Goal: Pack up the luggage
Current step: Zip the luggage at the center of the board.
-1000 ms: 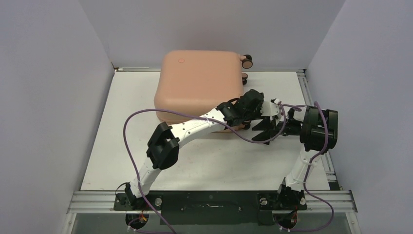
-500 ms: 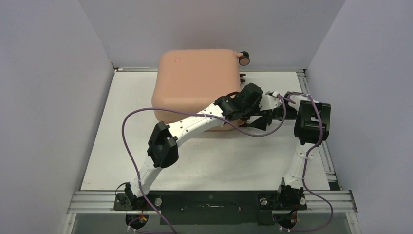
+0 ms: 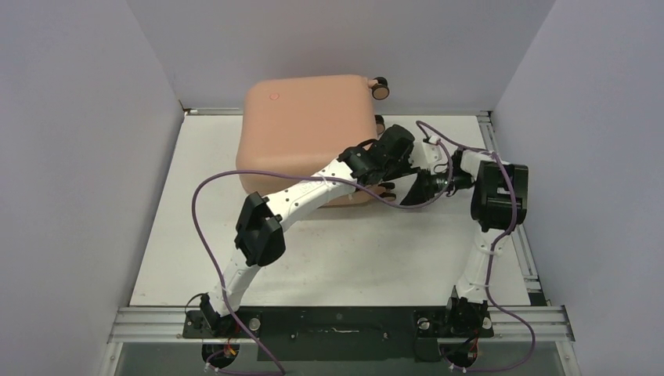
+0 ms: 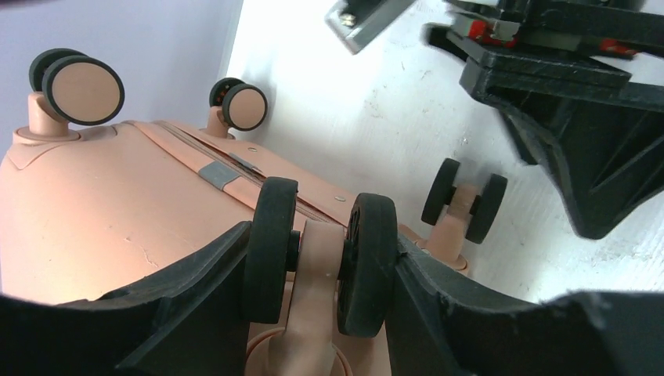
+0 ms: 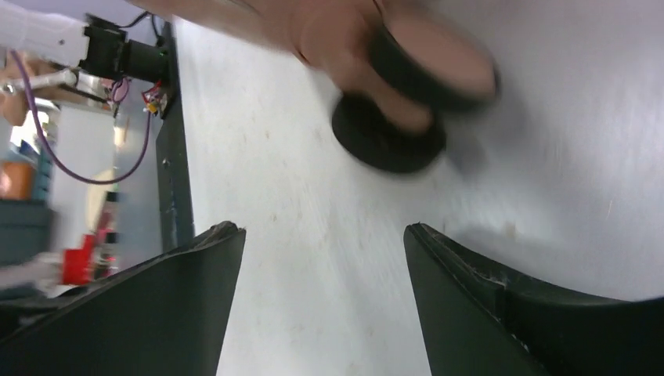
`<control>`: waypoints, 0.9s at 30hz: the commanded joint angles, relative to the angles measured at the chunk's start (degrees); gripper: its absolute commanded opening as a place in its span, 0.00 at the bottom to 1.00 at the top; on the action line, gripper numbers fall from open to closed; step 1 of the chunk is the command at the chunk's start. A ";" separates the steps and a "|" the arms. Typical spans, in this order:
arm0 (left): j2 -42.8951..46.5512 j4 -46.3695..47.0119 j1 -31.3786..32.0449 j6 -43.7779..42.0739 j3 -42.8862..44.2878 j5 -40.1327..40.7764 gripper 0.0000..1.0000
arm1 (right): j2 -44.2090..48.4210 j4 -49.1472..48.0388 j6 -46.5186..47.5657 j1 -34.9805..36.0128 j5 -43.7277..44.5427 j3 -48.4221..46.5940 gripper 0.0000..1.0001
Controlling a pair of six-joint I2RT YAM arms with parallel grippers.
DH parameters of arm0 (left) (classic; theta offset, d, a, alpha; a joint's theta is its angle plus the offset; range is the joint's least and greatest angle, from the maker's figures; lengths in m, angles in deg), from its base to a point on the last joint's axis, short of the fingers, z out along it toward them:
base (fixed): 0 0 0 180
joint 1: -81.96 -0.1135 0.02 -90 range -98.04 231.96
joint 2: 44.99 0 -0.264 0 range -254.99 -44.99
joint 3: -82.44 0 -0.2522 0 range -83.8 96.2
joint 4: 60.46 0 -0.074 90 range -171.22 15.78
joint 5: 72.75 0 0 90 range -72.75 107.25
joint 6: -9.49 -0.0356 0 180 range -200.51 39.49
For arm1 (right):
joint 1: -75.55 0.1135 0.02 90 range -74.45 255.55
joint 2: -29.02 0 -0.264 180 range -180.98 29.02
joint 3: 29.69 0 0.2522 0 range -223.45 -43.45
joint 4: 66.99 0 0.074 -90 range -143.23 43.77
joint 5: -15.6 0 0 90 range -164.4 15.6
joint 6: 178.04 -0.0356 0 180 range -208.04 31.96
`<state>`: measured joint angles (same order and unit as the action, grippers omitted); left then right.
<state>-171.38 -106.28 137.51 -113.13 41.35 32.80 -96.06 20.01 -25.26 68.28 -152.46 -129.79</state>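
Here the luggage (image 3: 305,129) lies flat and closed on the far left part of the white, scuffed table (image 3: 329,258). Its wheel end points right and a little away, with the long axis running roughly left to right, slightly skewed. It is a smooth peach-pink hard shell with rounded corners, a seam along its side and a tiny red ring logo (image 3: 274,96). The wheels have pink hubs and black tyres. The left gripper (image 4: 317,262) pinches a twin wheel (image 4: 368,262) between its black fingers. The right gripper (image 5: 321,258) is spread over bare table, with a blurred wheel (image 5: 407,102) just beyond its tips.
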 commanded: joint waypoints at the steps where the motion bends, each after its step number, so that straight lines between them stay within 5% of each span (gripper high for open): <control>1: 10.40 11.20 -2.85 6.14 7.99 9.92 0.00 | 8.43 -27.56 -44.64 -2.55 14.85 8.90 0.77; 7: 13.97 10.41 -4.22 6.96 6.80 9.63 0.00 | 19.81 -50.51 -65.07 -5.82 32.40 18.36 0.78; 11: 15.56 10.85 -5.21 6.49 7.09 9.40 0.00 | 30.08 -67.04 -70.69 -5.93 40.84 25.88 0.80; 19: 17.20 10.89 -6.27 6.43 7.05 8.89 0.00 | 37.98 -113.80 -69.03 -7.20 10.53 46.90 0.73; 27: 17.32 10.72 -7.05 6.46 7.94 8.57 0.00 | 35.18 -140.78 -64.74 0.64 5.50 55.54 0.65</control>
<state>-167.20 -109.71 133.23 -111.80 41.35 32.50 -60.54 -95.35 -90.83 65.16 -141.55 -77.03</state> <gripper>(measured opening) 0.524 0.652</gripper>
